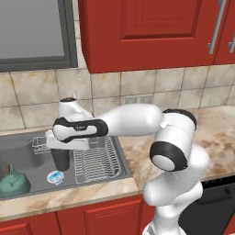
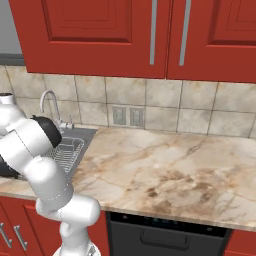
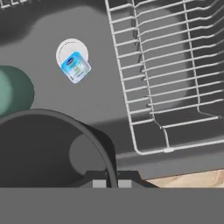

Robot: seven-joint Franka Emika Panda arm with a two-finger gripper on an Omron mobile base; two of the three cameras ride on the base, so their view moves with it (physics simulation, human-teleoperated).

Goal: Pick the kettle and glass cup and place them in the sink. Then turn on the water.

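My gripper reaches down into the sink and is shut on the rim of the glass cup, a dark tumbler held upright just left of the dish rack. In the hand view the glass cup is a big dark ring at lower left, and its rim runs between the fingertips of the gripper. The teal kettle stands in the sink's near left corner, and its green side shows at the left edge. Whether the cup touches the sink floor I cannot tell. No water runs.
A small blue-white round object lies on the sink floor between kettle and cup. The wire dish rack takes up the sink's right half. A chrome faucet rises behind the basin. Marble counter stretches right.
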